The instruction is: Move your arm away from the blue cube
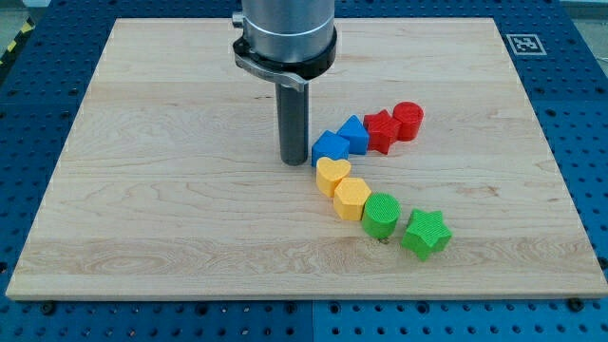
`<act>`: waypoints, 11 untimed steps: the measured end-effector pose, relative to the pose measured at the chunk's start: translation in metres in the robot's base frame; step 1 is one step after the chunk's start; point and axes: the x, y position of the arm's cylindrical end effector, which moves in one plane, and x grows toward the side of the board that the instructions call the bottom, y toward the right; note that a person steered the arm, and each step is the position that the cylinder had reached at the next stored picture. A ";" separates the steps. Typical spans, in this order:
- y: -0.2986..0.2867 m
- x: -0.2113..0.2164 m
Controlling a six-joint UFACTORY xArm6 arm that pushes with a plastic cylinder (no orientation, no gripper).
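The blue cube (330, 148) sits near the board's middle, at the bend of a curved chain of blocks. My tip (294, 162) rests on the board just to the view's left of the blue cube, almost touching its left side. A second blue block (354, 133) with a peaked top lies up and right of the cube. Beyond it come a red star (381, 130) and a red cylinder (408, 120).
Below the blue cube the chain runs down-right: a yellow heart (332, 175), a yellow hexagon (351, 198), a green cylinder (382, 214) and a green star (425, 233). The wooden board (142, 190) lies on a blue perforated table (579, 142).
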 end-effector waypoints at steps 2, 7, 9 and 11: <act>0.010 0.000; 0.026 -0.060; 0.026 -0.060; 0.029 -0.063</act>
